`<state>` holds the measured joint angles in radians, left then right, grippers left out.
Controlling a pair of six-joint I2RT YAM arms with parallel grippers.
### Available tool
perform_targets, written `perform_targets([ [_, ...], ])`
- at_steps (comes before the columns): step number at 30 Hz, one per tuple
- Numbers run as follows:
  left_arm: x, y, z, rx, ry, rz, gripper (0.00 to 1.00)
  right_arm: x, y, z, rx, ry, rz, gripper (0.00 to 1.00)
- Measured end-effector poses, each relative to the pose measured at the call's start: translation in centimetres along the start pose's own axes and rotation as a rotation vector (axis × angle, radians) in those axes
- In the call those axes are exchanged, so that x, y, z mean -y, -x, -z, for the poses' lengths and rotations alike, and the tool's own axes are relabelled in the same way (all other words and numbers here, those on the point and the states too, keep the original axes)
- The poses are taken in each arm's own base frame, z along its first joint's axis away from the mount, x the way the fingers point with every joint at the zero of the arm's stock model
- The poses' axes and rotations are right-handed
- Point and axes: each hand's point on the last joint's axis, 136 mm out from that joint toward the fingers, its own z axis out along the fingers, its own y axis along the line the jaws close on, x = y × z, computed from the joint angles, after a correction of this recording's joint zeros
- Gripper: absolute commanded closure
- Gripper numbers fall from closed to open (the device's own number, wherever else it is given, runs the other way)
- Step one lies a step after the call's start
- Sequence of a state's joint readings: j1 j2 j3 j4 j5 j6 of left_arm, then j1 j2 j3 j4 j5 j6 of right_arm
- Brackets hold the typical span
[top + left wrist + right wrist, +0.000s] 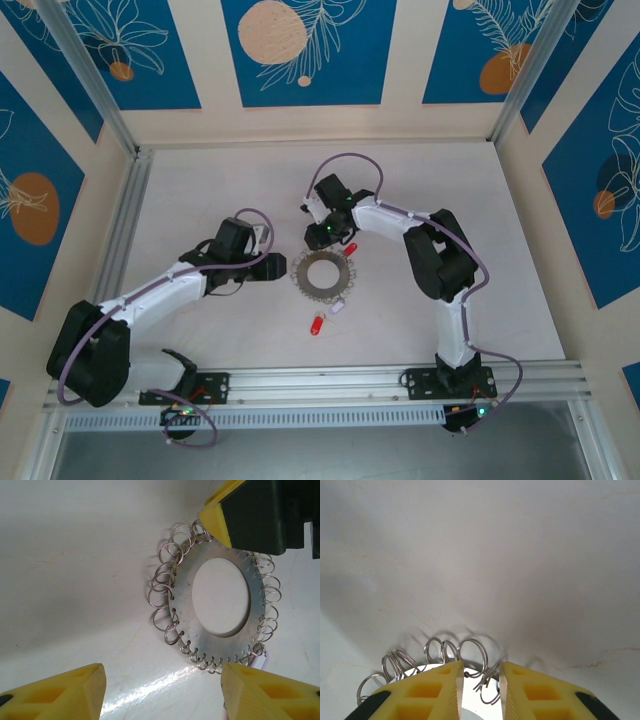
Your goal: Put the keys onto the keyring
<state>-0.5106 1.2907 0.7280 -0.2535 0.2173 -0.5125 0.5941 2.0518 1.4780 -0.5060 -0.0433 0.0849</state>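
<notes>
Robot lab cell: aluminium frame point(330, 380), patterned panels point(300, 50).

Keyring point(322, 273) mid desk point(200, 190); key point(317, 325) just in front; L jaws at its left, R jaws behind.

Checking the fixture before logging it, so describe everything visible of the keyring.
The keyring is a flat, silvery metal disc with a large round centre hole. Small holes line its rim, carrying wire loops that fan outward. It lies flat on the white table. The right gripper straddles one loop at its far edge, jaws slightly parted; contact is unclear. A white tag lies at its near edge.
</notes>
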Motion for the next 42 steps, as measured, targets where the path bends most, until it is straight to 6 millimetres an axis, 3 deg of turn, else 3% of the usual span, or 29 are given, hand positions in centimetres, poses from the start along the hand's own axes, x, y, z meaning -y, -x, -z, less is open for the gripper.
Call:
perform_targets([
  [16,-0.1,0.1,0.0,0.001,0.001,0.002,0.38,-0.5,-1.2,-0.5,-0.032,0.015,0.031,0.83],
  [31,-0.1,0.1,0.0,0.002,0.003,0.004,0.38,-0.6,-2.7,-1.2,-0.053,0.019,0.054,0.81],
  [33,-0.1,0.1,0.0,0.001,0.002,0.004,0.38,-0.6,-2.7,-1.2,-0.053,0.019,0.054,0.83],
  [39,-0.1,0.1,0.0,0.002,0.003,0.004,0.38,-0.6,-2.6,-1.2,-0.047,0.017,0.056,1.00],
  [42,-0.1,0.1,0.1,0.003,0.002,0.004,0.38,-0.5,-2.7,-1.2,-0.043,0.016,0.063,1.00],
])
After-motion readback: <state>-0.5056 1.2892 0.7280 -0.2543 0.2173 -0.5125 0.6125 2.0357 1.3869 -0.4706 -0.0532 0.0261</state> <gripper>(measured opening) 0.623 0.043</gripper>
